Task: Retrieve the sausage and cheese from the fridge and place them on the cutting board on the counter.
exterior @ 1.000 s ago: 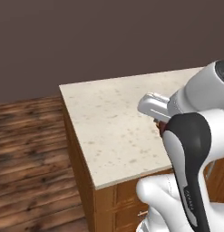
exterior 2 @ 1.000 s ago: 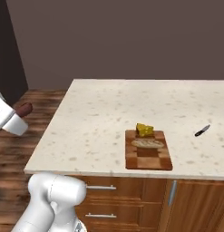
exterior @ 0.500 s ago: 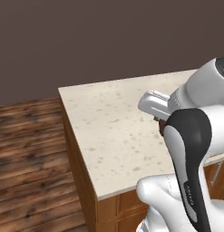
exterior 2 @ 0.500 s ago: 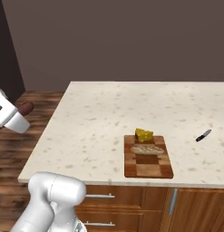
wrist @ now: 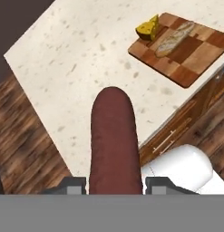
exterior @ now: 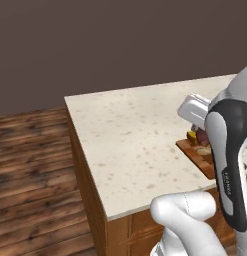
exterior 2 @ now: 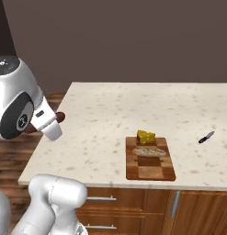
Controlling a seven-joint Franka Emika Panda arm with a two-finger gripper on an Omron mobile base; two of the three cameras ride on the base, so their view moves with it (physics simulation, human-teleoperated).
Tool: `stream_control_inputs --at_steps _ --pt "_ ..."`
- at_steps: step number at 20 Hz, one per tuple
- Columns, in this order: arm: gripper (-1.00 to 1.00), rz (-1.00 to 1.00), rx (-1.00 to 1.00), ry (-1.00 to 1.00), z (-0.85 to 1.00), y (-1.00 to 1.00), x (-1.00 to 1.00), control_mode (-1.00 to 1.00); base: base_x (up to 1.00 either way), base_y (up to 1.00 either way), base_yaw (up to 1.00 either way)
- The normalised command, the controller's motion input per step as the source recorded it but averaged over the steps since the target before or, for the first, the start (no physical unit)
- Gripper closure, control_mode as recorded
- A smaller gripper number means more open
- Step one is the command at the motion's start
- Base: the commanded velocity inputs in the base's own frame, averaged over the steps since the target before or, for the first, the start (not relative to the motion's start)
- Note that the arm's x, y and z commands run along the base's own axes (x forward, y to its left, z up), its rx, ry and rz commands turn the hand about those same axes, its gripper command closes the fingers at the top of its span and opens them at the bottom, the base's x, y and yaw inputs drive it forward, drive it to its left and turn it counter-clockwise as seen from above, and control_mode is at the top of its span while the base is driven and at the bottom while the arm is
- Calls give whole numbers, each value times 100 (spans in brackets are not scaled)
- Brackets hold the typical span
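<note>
While the arm rose at the right of the left base view, the counter [exterior: 135, 135] stretched ahead, the cutting board [exterior: 199, 156] partly hidden behind the arm. From the right base view, the cheese [exterior 2: 145, 136] sat on the board's far edge beside a bread loaf [exterior 2: 149, 151], a knife [exterior 2: 206, 137] well apart. Through the hand view, the gripper [wrist: 114, 183] was clamped on the sausage [wrist: 114, 145], above the counter's edge.
</note>
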Motion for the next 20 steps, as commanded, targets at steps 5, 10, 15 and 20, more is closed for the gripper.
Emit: stream_control_inputs --at_steps 5,10,15,20 --pt "100 -23 13 19 -43 -81 66 -100 0 0 0" --pt "100 -36 0 8 -45 -31 70 -100 0 0 0" --pt "100 -29 -10 20 -38 -54 68 -100 0 0 0" --pt "100 -17 0 26 -14 -66 70 -100 0 0 0"
